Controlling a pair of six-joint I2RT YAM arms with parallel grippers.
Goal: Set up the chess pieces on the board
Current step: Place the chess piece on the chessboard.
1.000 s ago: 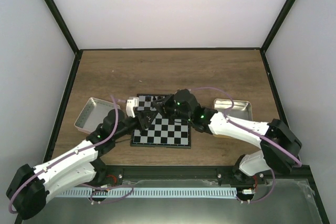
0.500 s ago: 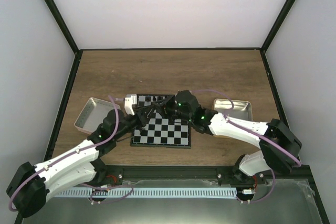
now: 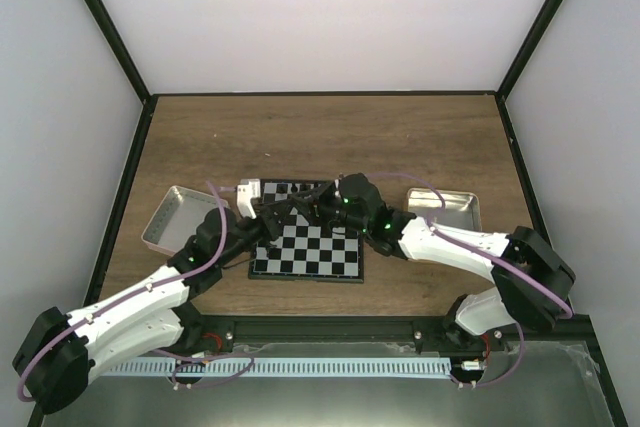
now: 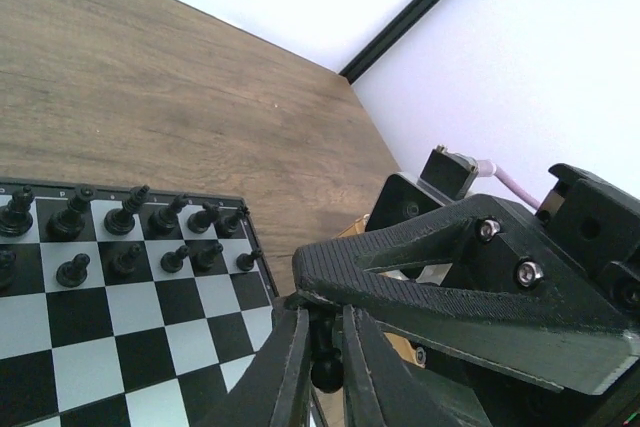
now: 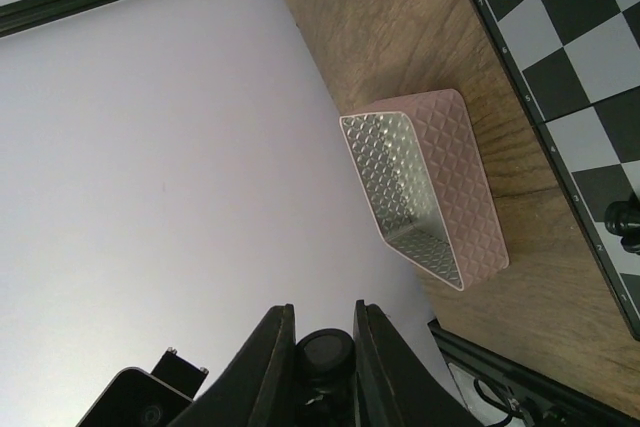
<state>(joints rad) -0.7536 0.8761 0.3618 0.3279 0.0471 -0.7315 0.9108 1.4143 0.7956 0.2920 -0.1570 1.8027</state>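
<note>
Over the wooden table [image 3: 320, 137], my two arms meet above the board [image 3: 310, 247], which lies between the pink tray [image 5: 470, 207] on the left and a second tray [image 3: 462, 197] on the right. The left claw [image 4: 322, 327] is clenched on a dark piece [image 4: 325, 372]. The right claw [image 5: 320, 312], its tip almost against the left one, pinches a dark round thing [image 5: 325, 352]. I judge this a placing step, perhaps a pass from claw to claw. Next the piece must go down upright on a free square without toppling the black pieces [image 4: 130, 222] ranked in two rows along the board's far edge. Whether both claws hold one and the same piece I cannot tell. From above the arms cover the board's middle, the wrist views cut off most squares, and I make out no cream pieces anywhere.
</note>
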